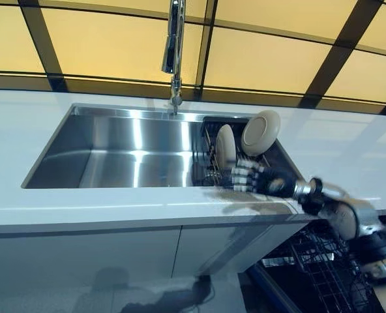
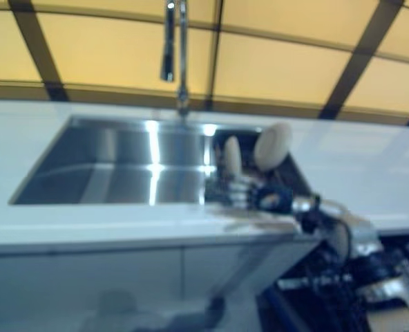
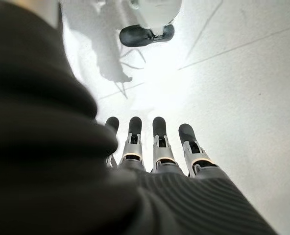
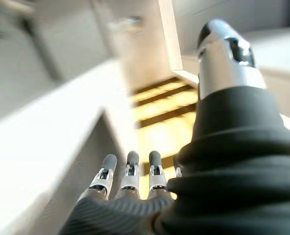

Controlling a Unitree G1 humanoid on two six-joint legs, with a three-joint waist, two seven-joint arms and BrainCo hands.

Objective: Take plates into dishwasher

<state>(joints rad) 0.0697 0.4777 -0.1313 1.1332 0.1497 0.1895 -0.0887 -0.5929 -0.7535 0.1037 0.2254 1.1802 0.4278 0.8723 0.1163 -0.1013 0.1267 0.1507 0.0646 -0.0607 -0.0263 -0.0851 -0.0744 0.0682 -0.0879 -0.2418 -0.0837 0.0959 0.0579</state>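
Two plates (image 1: 242,138) beside outstretched, open-fingered right hand (image 1: 253,178).

We see the sink (image 1: 115,160) set in the desk (image 1: 23,130), tap (image 1: 174,45) behind it, a rack (image 1: 209,171) with two plates (image 1: 260,132) at its right end.

Steel sink (image 1: 115,160) in white countertop (image 1: 23,130), chrome faucet (image 1: 174,45) behind, yellow tiled wall (image 1: 265,52)

— How is the light where I work?
— Bright. Glare streaks the sink (image 1: 115,153) floor, and the yellow wall tiles (image 1: 258,59) glow.
— And sharpness?
— My right eye view is soft all over; my right wrist view smears the countertop (image 4: 32,147).
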